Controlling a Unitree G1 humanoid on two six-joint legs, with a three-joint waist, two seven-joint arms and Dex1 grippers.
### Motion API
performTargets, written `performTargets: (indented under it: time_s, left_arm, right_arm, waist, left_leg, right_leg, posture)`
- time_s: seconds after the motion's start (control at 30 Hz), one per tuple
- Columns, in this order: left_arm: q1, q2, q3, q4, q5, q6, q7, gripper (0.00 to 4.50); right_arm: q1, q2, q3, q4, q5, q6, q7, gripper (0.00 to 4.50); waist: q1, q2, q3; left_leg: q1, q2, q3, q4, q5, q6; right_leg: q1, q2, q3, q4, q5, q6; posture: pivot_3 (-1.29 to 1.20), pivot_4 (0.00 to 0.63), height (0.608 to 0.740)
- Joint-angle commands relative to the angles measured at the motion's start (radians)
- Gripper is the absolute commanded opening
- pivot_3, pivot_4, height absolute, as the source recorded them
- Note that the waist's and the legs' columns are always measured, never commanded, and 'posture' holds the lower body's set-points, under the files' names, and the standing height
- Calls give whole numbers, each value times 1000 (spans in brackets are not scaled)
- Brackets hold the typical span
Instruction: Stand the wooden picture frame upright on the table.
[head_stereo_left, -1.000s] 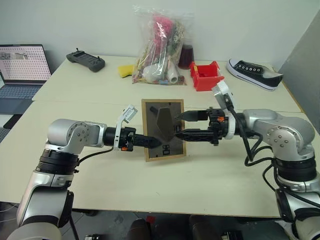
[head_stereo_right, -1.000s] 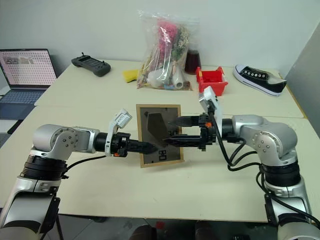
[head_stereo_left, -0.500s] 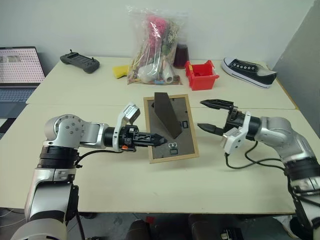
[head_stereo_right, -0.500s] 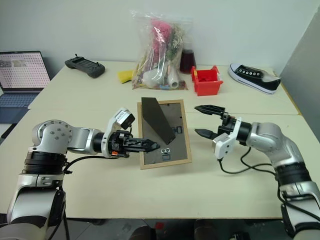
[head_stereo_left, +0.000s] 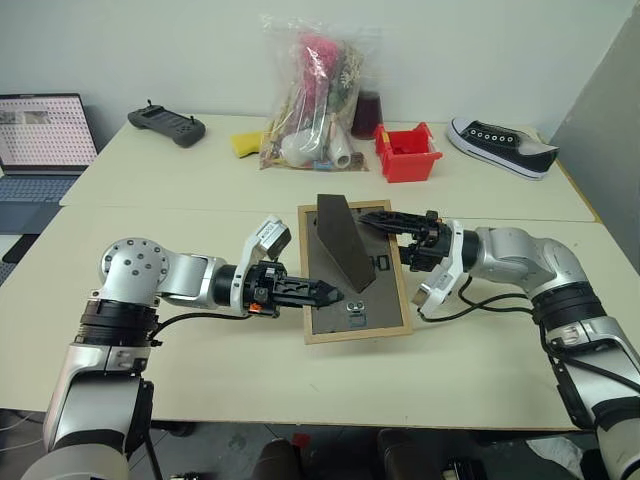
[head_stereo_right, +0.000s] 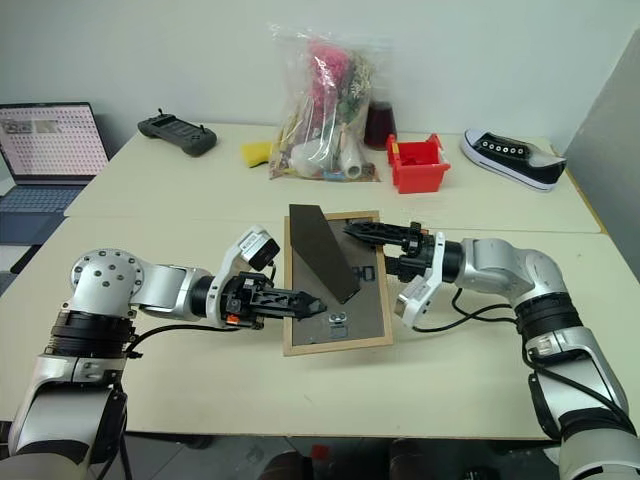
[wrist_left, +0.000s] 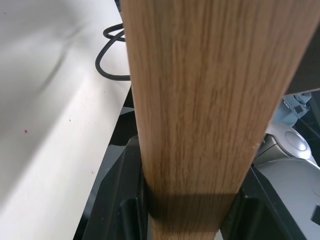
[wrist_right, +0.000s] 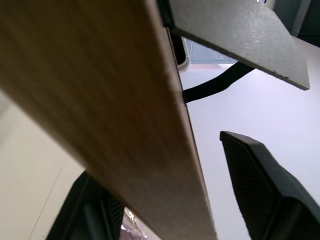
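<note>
Left gripper (head_stereo_left: 325, 293) fingers clamped on wooden picture frame (head_stereo_left: 382, 305) edge above table (head_stereo_left: 200, 370); right gripper (head_stereo_left: 385, 232) fingers apart, seemingly straddling its opposite edge.

Lab/office — laptop (head_stereo_left: 45, 135), controller (head_stereo_left: 166, 124) on table (head_stereo_left: 150, 190).

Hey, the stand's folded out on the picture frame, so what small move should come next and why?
Probably close the right claw on the wooden picture frame: its fingers straddle the right edge with a gap, while the left claw grips the left edge, back panel and stand facing up.
</note>
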Motion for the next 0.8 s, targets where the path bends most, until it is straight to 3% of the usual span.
performTargets:
  time_s: [0.03,0.17,0.23,0.47,0.53,0.63,0.8]
  left_arm:
    - [14,10,35,-25,-62,4,45,1288]
    - [51,-7,65,-95,-57,-34,56,1288]
    - [74,-20,84,-112,-46,-67,67,1985]
    - [65,-11,173,-50,-35,-138,128,3385]
    - [72,11,206,-62,-23,-158,139,3813]
    - [121,60,271,-164,58,-240,158,4451]
    - [257,161,211,-521,438,-525,148,4500]
  right_arm:
    - [-51,-22,-22,-19,4,-13,-59,1856]
    - [-69,-32,-17,-4,-1,-25,-77,1562]
    - [-75,-36,-11,4,16,-39,-76,1562]
    - [-69,-82,42,56,126,-47,-12,1339]
    - [-60,-96,70,82,220,-20,38,1338]
    - [-16,-108,152,66,537,136,255,1337]
    - [110,-68,172,-184,1045,693,648,1335]
  waist:
    - [0,0,0]
    - [0,0,0]
    - [0,0,0]
    - [0,0,0]
    - [-1,0,0]
    - [-3,0,0]
    - [-4,0,0]
  left_leg:
    - [0,0,0,0,0,0]
    - [1,0,0,0,0,0]
    - [2,0,1,-1,0,0]
    - [2,0,1,0,0,0]
    - [2,0,1,0,0,0]
    - [2,0,1,0,0,0]
    - [2,2,-2,-2,0,0]
  right_leg:
    - [0,0,0,0,0,0]
    - [0,0,0,1,0,0]
    - [0,0,1,1,0,0]
    - [1,0,1,0,0,0]
    - [1,0,1,0,0,0]
    - [1,0,1,0,0,0]
    - [3,0,1,-1,0,0]
  posture:
    - [0,150,740]
    - [0,150,740]
    - [0,150,740]
    - [0,150,740]
    - [0,150,740]
    - [0,150,740]
    - [0,150,740]
